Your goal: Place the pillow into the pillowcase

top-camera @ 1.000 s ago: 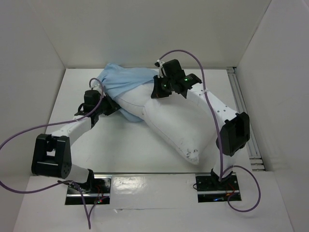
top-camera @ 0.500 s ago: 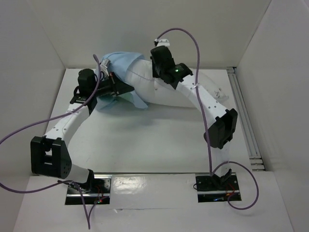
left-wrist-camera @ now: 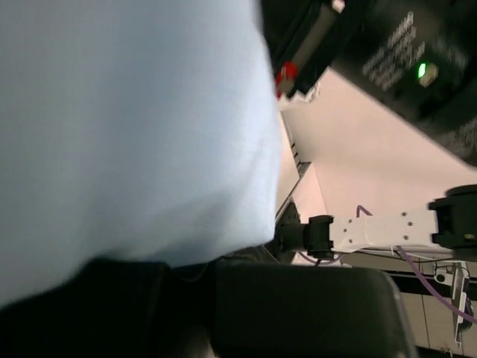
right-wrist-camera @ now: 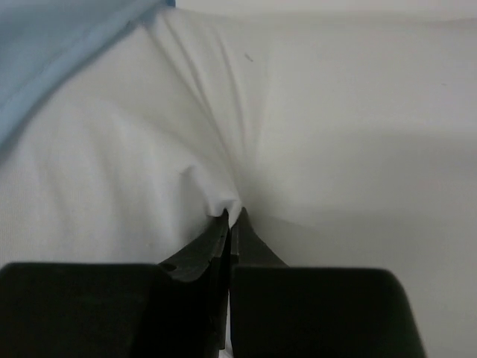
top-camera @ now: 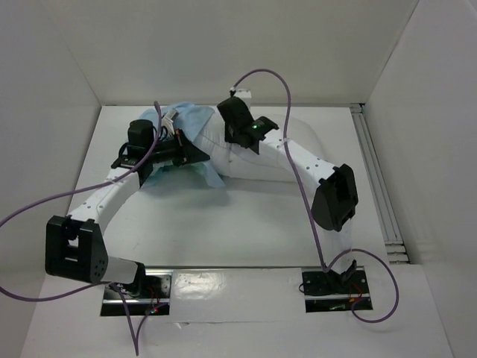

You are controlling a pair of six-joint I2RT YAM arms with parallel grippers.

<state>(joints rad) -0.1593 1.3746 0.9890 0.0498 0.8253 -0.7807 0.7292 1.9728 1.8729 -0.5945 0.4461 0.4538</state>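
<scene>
Both shut — L end effector [top-camera: 186,149] on pillowcase [left-wrist-camera: 112,112], R end effector [right-wrist-camera: 231,218] pinching pillow [right-wrist-camera: 335,112]; cloth blocks L cam.

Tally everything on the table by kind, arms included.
Pillow, white: 1
Pillowcase, pale blue: 1
Robot arms: 2 (left arm, right arm)
Total: 4

White walls [top-camera: 223,52] enclose the table [top-camera: 238,224]; a metal rail [top-camera: 376,186] lines its right edge.
</scene>
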